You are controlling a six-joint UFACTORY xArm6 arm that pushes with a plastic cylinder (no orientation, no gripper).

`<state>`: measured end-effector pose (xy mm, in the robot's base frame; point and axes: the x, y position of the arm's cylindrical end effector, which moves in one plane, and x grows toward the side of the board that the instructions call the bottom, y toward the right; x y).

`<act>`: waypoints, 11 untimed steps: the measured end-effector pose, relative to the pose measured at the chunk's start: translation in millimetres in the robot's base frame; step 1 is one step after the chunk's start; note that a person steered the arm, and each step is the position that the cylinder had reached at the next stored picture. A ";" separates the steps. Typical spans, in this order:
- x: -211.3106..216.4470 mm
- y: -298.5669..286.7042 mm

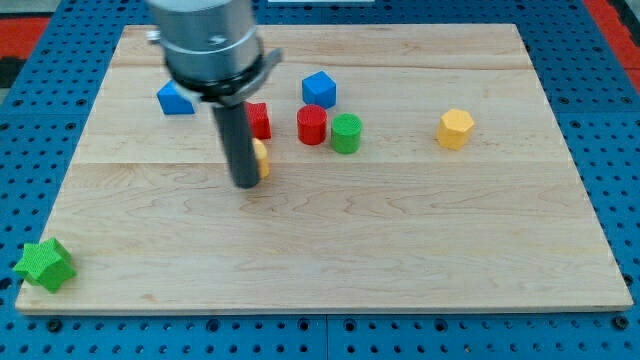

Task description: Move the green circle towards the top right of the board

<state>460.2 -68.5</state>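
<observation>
My tip [246,184] left of green circle [346,133]; red cylinder [312,125] btwn.

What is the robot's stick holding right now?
Nothing. My tip cannot grip; it only pushes. It stands right beside a small yellow block, partly hiding it, well to the view's left of the green circle.

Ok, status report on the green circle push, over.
My tip left of centre, beside a yellow block. Green circle untouched, close beside red cylinder. Yellow hexagon sits to its right.
</observation>
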 end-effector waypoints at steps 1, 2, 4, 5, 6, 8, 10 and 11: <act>-21.9 43.9; -39.9 80.0; -67.8 118.8; -88.8 138.5; -117.5 159.7; -172.7 184.9; -216.9 171.3; -224.8 199.9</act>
